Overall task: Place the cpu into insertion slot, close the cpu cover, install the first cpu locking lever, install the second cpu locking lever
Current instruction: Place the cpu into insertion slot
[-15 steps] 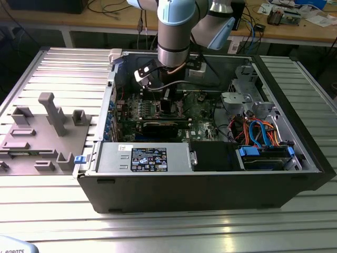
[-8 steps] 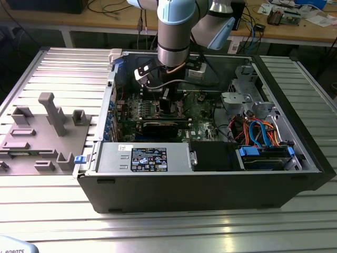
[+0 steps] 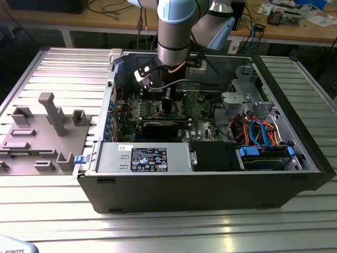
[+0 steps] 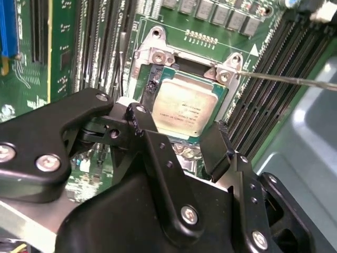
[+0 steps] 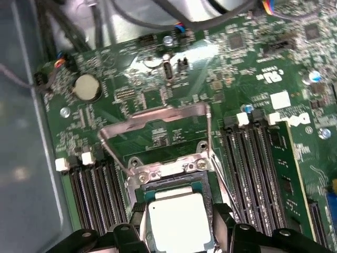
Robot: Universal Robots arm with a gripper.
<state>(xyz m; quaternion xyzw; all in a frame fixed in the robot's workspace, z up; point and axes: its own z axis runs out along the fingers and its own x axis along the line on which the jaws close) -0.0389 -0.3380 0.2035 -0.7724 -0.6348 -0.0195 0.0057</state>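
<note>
The end effector (image 4: 178,129) hangs spread, one black finger (image 4: 138,117) on each side of the cpu (image 4: 185,105), which lies in the insertion slot (image 4: 152,85) between the memory slots (image 4: 268,89). Good seating, I think, needs it flat and square, with no sideways push.

The cpu (image 4: 181,108) has a dull silver-grey metal top. The insertion slot (image 4: 152,52) rim is shiny bare metal (no brighter than the chip). The gripper (image 4: 178,127) looks matt black, the circuit board (image 5: 158,79) glossy green.
</note>
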